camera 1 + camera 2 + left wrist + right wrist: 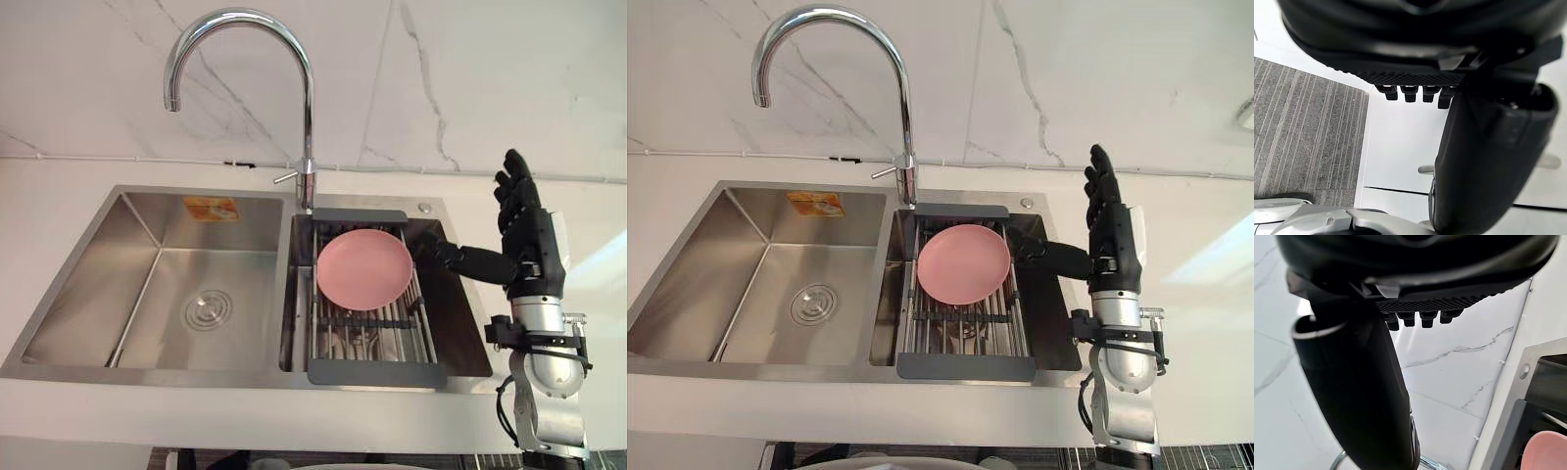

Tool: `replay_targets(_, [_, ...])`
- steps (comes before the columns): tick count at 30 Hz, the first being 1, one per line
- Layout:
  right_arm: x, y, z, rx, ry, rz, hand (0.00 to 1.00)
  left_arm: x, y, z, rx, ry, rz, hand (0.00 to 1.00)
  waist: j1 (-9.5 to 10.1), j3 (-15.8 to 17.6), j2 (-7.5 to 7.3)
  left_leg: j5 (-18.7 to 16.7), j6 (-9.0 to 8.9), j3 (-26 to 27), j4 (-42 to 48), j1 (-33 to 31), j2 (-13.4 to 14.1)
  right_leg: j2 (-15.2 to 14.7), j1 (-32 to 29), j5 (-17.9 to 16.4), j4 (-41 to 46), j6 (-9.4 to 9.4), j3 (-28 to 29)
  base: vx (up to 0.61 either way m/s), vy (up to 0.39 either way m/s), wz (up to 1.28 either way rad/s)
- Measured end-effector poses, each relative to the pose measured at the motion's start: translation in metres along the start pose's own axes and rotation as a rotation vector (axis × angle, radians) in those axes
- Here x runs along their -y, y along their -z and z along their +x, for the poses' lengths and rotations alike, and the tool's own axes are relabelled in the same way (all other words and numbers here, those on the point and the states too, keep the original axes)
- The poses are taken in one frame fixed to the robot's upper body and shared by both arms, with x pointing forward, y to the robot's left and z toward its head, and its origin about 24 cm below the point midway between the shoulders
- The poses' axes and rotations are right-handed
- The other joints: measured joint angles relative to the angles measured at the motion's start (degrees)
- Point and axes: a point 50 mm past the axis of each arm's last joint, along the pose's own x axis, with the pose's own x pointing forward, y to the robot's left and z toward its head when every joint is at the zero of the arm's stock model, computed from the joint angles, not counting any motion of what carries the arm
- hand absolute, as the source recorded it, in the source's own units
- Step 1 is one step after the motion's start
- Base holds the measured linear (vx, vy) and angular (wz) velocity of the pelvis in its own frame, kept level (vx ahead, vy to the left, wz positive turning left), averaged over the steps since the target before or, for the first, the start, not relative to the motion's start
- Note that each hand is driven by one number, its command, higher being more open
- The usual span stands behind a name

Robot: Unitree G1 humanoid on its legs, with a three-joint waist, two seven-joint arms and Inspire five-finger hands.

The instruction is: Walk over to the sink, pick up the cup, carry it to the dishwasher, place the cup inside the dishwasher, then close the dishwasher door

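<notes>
Hovering: right hand (524, 235) beside sink (78, 304), fingers straight, was empty, likely poised to reach.
Left hand (1484, 147): hung idle, fingers relaxed.

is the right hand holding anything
No, the right hand is open, its fingers straight and pointing up beside the right edge of the sink, with nothing in it.

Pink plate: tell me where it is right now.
In the head views the pink plate rests on the drying rack over the right basin of the sink, in front of the faucet; the right hand hovers open off its right edge.
</notes>
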Motion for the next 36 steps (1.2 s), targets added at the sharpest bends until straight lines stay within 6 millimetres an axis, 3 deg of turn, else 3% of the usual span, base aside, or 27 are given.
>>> replay_targets(1, [0.010, 0.006, -0.002, -0.034, 0.055, -0.054, 1.00, -0.011, -0.003, 0.002, 0.066, 0.014, 0.077, 1.00, -0.55, 2.12, -1.20, 3.72, -0.22, -1.41, -5.05, 0.07, -0.66, -0.54, -1.44, 0.64, -0.02, -0.30, -1.43, 0.00, 0.000, 0.00])
replay_targets(7, [0.009, 0.004, 0.000, -0.022, 0.055, -0.048, 1.00, -0.011, -0.004, 0.003, 0.068, 0.013, 0.067, 1.00, -0.32, 2.08, -1.36, 3.86, -0.04, -1.41, -4.89, -1.22, -0.67, -0.94, -2.61, 0.81, 0.00, -0.27, -1.47, 0.00, 0.000, 0.00])
replay_targets(14, [0.000, -0.012, 0.024, 0.070, -0.024, 0.049, 1.00, -0.007, -0.005, 0.026, -0.116, 0.056, -0.171, 1.00, 0.08, 2.68, -2.35, 3.97, -0.51, -1.30, -2.71, -4.11, -0.33, -1.07, -4.57, 1.49, 0.04, -0.80, -2.01, -0.01, -0.013, 0.02])
replay_targets(17, [-0.014, -0.032, 0.039, 0.159, -0.165, -0.101, 1.00, -0.010, -0.006, 0.037, -0.224, 0.099, -0.297, 1.00, -0.26, 3.48, -3.72, 2.65, -2.44, -0.11, 0.91, -6.26, 0.31, -1.00, -5.17, 1.78, 0.05, -1.05, -1.81, -0.09, -0.017, -0.04])
replay_targets(20, [-0.040, -0.065, 0.051, 0.323, -0.416, -0.406, 1.00, -0.013, -0.003, 0.045, -0.336, 0.133, -0.400, 1.00, -0.37, 3.56, -4.08, 1.23, -2.51, 0.86, 4.00, -7.40, 1.42, -0.07, -5.25, 1.94, 0.06, -1.18, -1.20, -0.06, -0.014, -0.12])
replay_targets(23, [-0.046, -0.080, 0.058, 0.402, -0.501, -0.572, 1.00, -0.013, -0.004, 0.047, -0.357, 0.130, -0.434, 1.00, -0.43, 3.53, -4.11, 1.16, -2.60, 1.49, 4.21, -7.18, 1.65, 0.09, -5.02, 2.03, 0.06, -1.29, -1.04, -0.01, -0.003, -0.03])
replay_targets(29, [-0.041, -0.085, 0.063, 0.416, -0.597, -0.843, 1.00, -0.018, 0.003, 0.045, -0.422, 0.103, -0.439, 1.00, -0.56, 3.35, -4.40, 1.16, -2.60, 2.20, 3.90, -6.06, 1.75, 0.27, -4.36, 2.10, 0.06, -1.34, -0.25, -0.02, 0.008, -0.06])
replay_targets(36, [-0.046, -0.080, 0.059, 0.373, -0.729, -1.017, 1.00, -0.022, 0.005, 0.046, -0.453, 0.088, -0.432, 1.00, -1.15, 3.07, -4.72, 1.18, -2.57, 2.58, 3.46, -5.46, 1.94, 0.56, -4.17, 2.25, 0.04, -1.50, 0.18, -0.02, 0.003, -0.03])
